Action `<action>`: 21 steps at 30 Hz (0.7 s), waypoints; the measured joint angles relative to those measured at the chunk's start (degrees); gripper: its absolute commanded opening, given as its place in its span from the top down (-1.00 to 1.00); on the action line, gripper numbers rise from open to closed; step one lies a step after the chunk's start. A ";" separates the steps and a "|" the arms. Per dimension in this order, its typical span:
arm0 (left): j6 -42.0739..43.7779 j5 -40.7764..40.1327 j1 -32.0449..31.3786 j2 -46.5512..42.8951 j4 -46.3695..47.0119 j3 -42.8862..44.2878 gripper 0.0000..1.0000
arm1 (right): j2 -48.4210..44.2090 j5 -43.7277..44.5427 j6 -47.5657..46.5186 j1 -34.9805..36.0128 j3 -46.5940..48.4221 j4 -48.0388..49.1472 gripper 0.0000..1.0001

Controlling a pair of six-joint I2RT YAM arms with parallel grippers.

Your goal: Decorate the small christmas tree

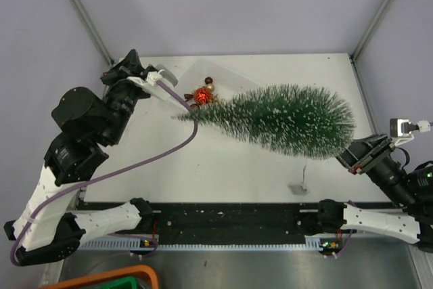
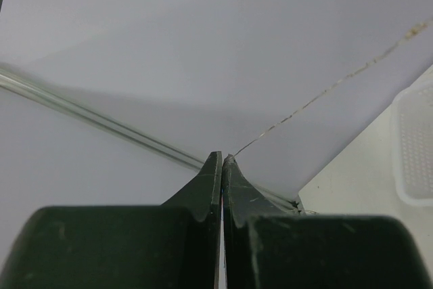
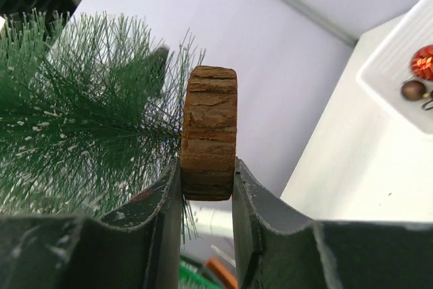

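The small christmas tree (image 1: 291, 118) is held lying sideways above the table, its tip pointing left over the tray. My right gripper (image 3: 208, 174) is shut on the edge of the tree's round brown wooden base (image 3: 210, 130), and it shows at the right in the top view (image 1: 348, 153). A red bauble (image 1: 201, 95) and darker baubles lie in the white tray (image 1: 216, 71) by the tree tip. My left gripper (image 2: 222, 157) is shut at the back left (image 1: 166, 76). A thin gold-flecked thread (image 2: 325, 89) runs from its tip; what hangs on it is out of view.
A small grey tag on a thread (image 1: 298, 186) hangs from the tree. The tray also shows in the right wrist view (image 3: 396, 72) with a red bauble (image 3: 423, 62) and a brown bauble (image 3: 413, 89). Enclosure walls stand close behind.
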 measured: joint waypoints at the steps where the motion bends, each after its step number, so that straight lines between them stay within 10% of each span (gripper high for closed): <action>1: -0.04 0.22 0.00 -0.74 -0.39 -0.42 1.00 | 1.36 2.19 0.09 0.00 1.46 -0.35 1.00; 13: 1.68 1.84 -5.20 -5.14 -9.88 -5.81 1.00 | 19.26 20.70 -0.66 0.00 12.02 3.85 1.00; 21: 3.15 -5.95 -20.98 -3.89 -15.47 -7.72 1.00 | 29.40 38.93 -8.90 0.00 19.08 4.72 1.00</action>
